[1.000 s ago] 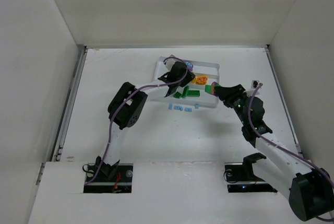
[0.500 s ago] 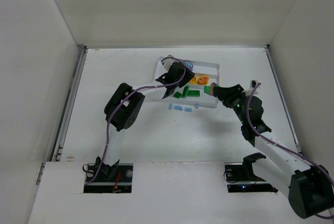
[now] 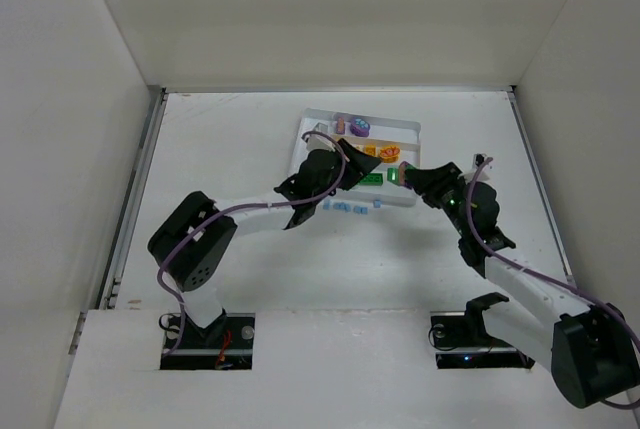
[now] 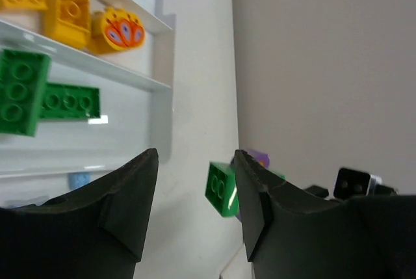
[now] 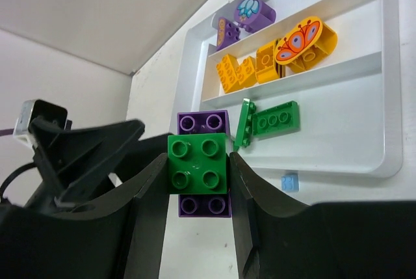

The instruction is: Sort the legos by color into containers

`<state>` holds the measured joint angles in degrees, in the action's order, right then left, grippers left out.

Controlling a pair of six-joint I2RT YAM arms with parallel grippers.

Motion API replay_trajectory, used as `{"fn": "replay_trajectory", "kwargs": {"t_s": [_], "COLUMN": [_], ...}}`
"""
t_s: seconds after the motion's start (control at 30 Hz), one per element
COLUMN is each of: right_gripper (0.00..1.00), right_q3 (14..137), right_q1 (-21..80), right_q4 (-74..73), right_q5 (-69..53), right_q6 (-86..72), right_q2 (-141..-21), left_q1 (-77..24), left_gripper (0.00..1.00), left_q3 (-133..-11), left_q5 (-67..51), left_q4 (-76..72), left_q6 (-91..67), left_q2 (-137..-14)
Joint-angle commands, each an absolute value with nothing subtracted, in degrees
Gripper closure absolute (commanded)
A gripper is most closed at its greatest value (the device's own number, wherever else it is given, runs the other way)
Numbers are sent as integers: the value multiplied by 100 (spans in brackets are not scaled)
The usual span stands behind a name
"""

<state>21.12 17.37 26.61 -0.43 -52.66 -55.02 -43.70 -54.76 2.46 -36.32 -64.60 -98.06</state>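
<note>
The right gripper (image 5: 197, 173) is clenched on a green-and-purple clump (image 5: 197, 162), held near the white tray (image 5: 390, 90). The left gripper (image 4: 195, 168) has its jaws apart with nothing between them (the clump shows beyond the gap). In the tray, purple bricks (image 5: 250, 13), yellow-orange bricks (image 5: 273, 54) and green bricks (image 5: 276, 119) lie in separate compartments.

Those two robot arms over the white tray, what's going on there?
This is sorting by colour into a white tray. The right gripper is clamped on a clump, a green brick stuck on a purple one, near the tray. The left gripper is open and empty. Purple bricks, yellow-orange bricks and green bricks lie in separate compartments; pale blue bricks lie on the table outside.
</note>
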Motion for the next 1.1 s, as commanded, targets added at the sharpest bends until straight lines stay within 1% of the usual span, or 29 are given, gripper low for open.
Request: {"fn": "replay_trajectory", "kwargs": {"t_s": [0.0, 0.13, 0.57, 0.8, 1.07], "right_gripper": [69, 69, 69, 69, 69], "right_q3": [2171, 2162, 2180, 2136, 2118], "right_q1": [1797, 1797, 1797, 1797, 1701], "right_q4": [3120, 3146, 3331, 3480, 3489], "right_q5": [-88, -193, -334, -527, -668], "right_q6": [-5238, -5256, -5352, -5484, -5528], "right_q2": [-5502, -5572, -5774, -5836, -5836], "left_q1": [-4557, -4697, -4829, -4821, -4794], "left_gripper": [52, 52, 61, 69, 82], "left_q3": [-5247, -5238, -5467, -5528, -5476], "left_q5": [-122, -316, -457, -510, -536], "left_q4": [-4525, -4842, -4974, -4983, -5010], "left_q6": [-6486, -6443, -6249, -6293, -6267], "left_q2": [-9729, -9817, -10055, -10151, -10134]}}
